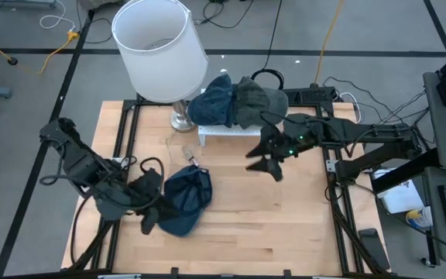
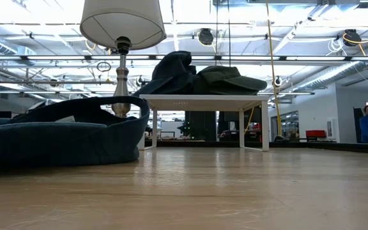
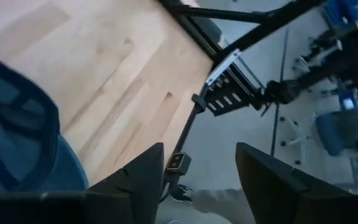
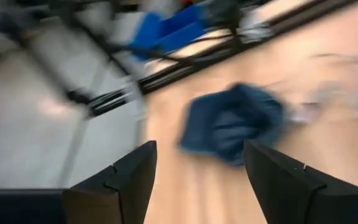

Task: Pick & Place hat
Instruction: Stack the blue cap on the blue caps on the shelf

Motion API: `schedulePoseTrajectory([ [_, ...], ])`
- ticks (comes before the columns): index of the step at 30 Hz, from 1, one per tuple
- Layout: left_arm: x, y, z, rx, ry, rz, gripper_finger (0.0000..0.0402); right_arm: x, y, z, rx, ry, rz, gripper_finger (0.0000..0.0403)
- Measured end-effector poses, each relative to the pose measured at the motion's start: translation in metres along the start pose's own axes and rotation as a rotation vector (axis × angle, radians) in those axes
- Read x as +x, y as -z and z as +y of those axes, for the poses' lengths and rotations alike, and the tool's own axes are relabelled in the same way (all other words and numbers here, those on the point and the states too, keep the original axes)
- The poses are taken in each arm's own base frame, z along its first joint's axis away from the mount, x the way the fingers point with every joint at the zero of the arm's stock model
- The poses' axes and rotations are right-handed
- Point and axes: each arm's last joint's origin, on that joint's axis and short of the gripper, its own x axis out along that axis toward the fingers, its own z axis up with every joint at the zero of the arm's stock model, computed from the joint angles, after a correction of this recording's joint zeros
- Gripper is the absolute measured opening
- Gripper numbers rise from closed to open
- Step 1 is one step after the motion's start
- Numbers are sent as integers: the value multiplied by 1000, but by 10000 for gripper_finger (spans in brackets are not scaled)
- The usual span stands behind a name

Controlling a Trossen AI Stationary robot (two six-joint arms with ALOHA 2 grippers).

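Note:
A dark blue hat [image 1: 188, 200] lies opening-up on the table's near-left part; it fills the left of the low view [image 2: 56, 137]. My left gripper [image 1: 152, 217] is open high above the hat's left edge; in its wrist view [image 3: 197, 180] the hat [image 3: 17, 143] lies beside the fingers, with nothing between them. My right gripper [image 1: 263, 169] is open in the air right of centre, and its wrist view [image 4: 197, 174] looks toward the hat [image 4: 232, 121]. A second blue hat [image 1: 211, 102] and a dark green hat [image 1: 260, 99] rest on a small white stand [image 2: 203, 99].
A table lamp with a white shade [image 1: 159, 50] stands at the far left of the table, next to the white stand [image 1: 227, 132]. Bare wood lies between the hat and the table's near and right edges. Cables and a power strip [image 1: 312, 94] lie beyond the far edge.

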Motion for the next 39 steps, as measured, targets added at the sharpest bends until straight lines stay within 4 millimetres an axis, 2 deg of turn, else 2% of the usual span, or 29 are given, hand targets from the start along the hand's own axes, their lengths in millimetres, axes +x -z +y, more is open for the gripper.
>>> schedulePoseTrajectory([
  [4,27,9,-2,-74,-64,16,207,-3,-2,7,-47,-148,17,227],
  [12,87,31,-5,-274,-193,108,175,-31,3,17,-192,-141,-15,219],
  [18,123,37,-7,-378,-277,131,168,-53,7,20,-207,-149,-5,219],
  [23,144,37,-6,-454,-380,207,168,-66,12,24,-220,-174,9,221],
  [30,180,46,14,-516,-635,355,168,-69,18,30,-241,-194,31,222],
  [39,224,67,42,-501,-838,391,168,-68,23,37,-317,-169,25,222],
])
